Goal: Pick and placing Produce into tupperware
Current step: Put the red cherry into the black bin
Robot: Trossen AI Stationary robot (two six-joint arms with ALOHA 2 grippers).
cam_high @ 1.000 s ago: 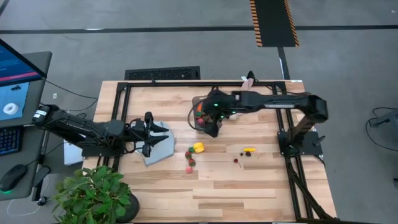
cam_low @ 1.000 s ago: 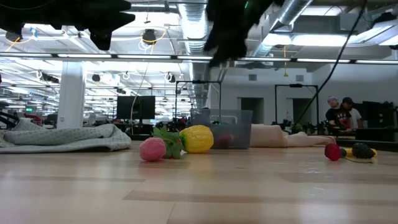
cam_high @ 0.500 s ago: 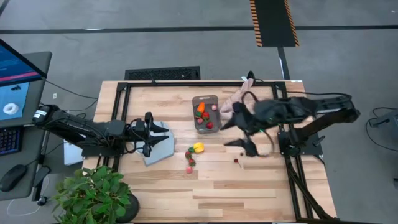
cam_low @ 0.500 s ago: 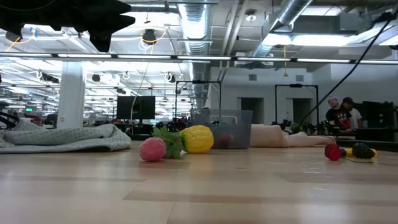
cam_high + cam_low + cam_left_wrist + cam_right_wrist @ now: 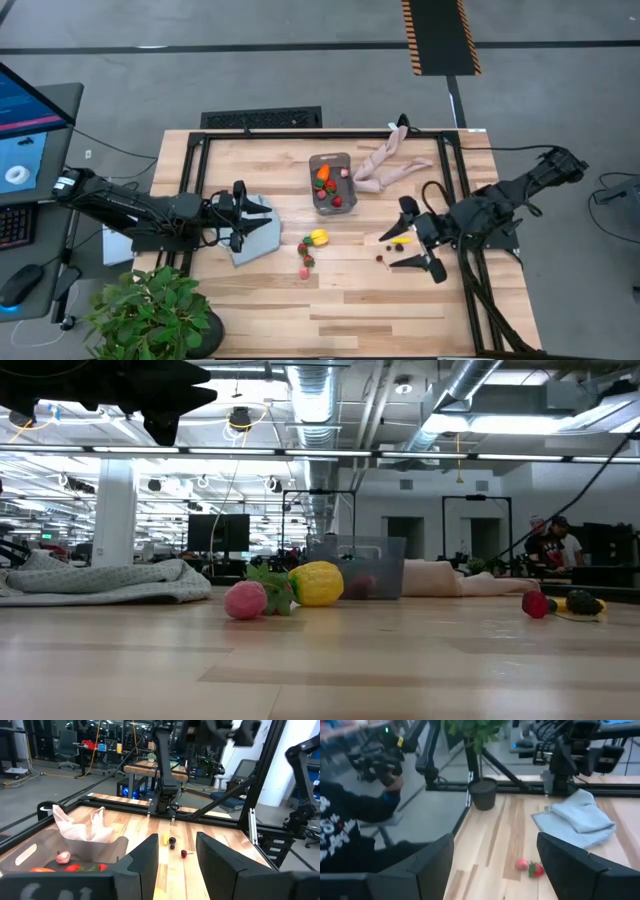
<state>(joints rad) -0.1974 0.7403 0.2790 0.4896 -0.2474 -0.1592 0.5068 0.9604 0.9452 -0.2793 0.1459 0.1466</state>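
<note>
Right gripper [image 5: 413, 240] spread wide, holding nothing, hanging over the table well to the far-right side of the tupperware [image 5: 331, 183], fingers bracketing the small banana [image 5: 401, 240] w/ dark berries [image 5: 399, 248] just beside it. Banana lying directly under/between the open fingertips, long axis roughly across the table, i.e. pointing along the line back toward the tupperware; red berry [image 5: 379, 258] a touch nearer the tub's side. Clearly the right arm's pick, judging by closeness. Arm raised high from its base, wrist angled toward the tub.

Lemon [image 5: 319, 237] and strawberries [image 5: 305, 256] grouped near the tupperware's front edge, between both arms. Tub already holding carrot [image 5: 323, 173] plus red pieces.

Left gripper [image 5: 238, 216] parked well left of the tupperware over the grey-blue cloth [image 5: 258, 232], fingers partly apart, empty.
</note>
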